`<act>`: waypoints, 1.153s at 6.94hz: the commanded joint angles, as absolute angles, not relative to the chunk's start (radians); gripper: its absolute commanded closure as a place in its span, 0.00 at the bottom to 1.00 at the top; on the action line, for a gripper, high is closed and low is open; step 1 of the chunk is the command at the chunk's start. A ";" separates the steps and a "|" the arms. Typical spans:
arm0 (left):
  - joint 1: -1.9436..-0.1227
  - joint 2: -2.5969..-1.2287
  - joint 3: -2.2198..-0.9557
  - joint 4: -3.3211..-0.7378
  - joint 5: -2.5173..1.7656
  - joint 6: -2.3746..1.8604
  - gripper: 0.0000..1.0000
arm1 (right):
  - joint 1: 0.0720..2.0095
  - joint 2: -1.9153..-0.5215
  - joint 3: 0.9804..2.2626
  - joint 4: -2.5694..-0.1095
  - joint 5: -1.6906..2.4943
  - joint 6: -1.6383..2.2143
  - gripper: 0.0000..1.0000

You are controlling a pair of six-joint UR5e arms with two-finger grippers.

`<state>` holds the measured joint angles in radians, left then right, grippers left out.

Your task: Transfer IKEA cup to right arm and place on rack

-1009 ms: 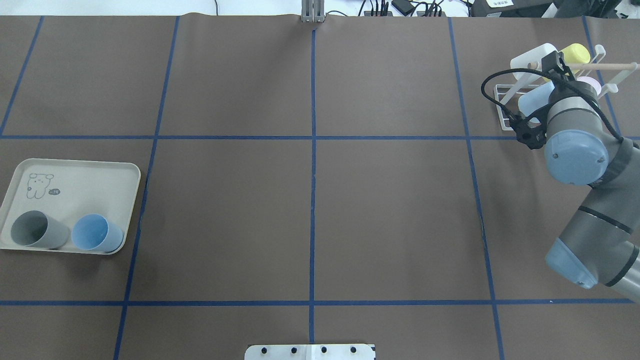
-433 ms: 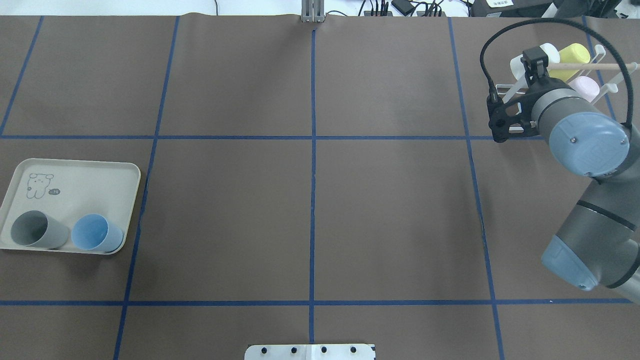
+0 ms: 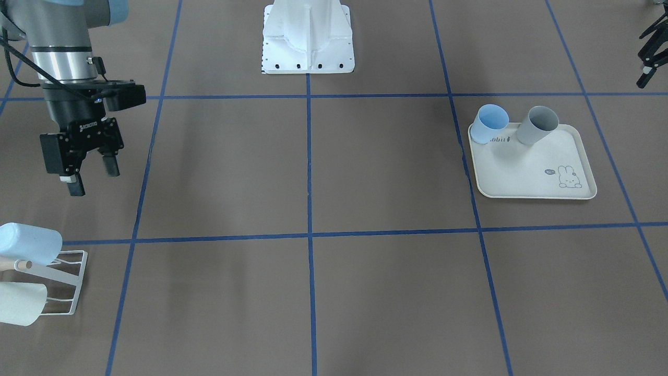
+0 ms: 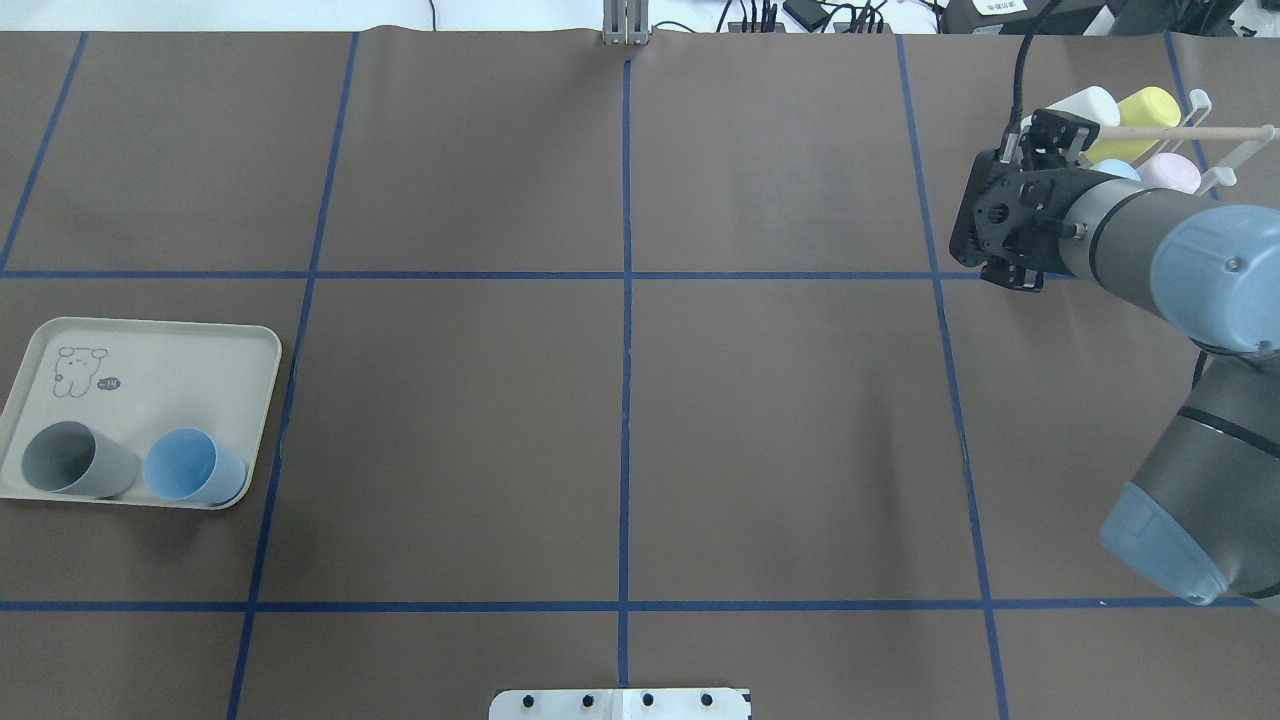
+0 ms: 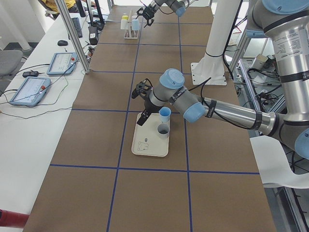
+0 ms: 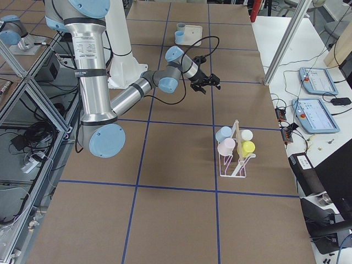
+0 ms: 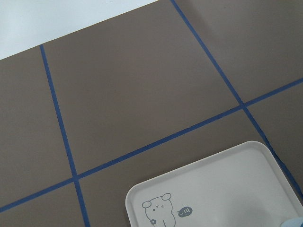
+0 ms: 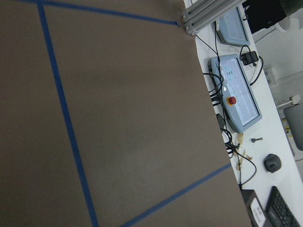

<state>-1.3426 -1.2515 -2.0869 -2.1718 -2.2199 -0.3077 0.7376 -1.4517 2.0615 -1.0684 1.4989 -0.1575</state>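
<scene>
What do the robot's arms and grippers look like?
The right arm and left arm are silver tubes with pale blue joint caps. The right gripper and left gripper are black, two-fingered; the right one has small white lettering and a black cable.

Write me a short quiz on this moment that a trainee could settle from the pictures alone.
1. True or false: the right gripper is shut on a cup.
2. How many cups sit on the rack? A) two B) four C) six
3. What colours are the two cups standing on the tray?

Key
1. False. Its jaws stand apart with nothing between them, above the bare table.
2. B. The pale blue cup, the white cup, the pink cup and the yellow cup.
3. Blue and grey: the blue cup and the grey cup.
</scene>
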 commanded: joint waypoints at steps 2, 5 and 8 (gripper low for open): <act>-1.113 -1.197 -2.080 -2.315 -2.096 -0.532 0.00 | 0.723 -1.399 2.075 -0.940 1.788 0.335 0.01; -0.907 -1.152 -2.056 -2.382 -1.968 -0.708 0.00 | 0.689 -1.359 2.083 -1.072 1.813 0.341 0.01; -0.828 -1.152 -1.919 -2.560 -1.907 -0.790 0.00 | 0.683 -1.305 2.082 -1.173 1.853 0.341 0.01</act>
<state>-0.8457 -1.1529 -1.9693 -2.4949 -1.9222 -0.7739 0.6838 -1.3160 2.0814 -1.1515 1.8458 0.3404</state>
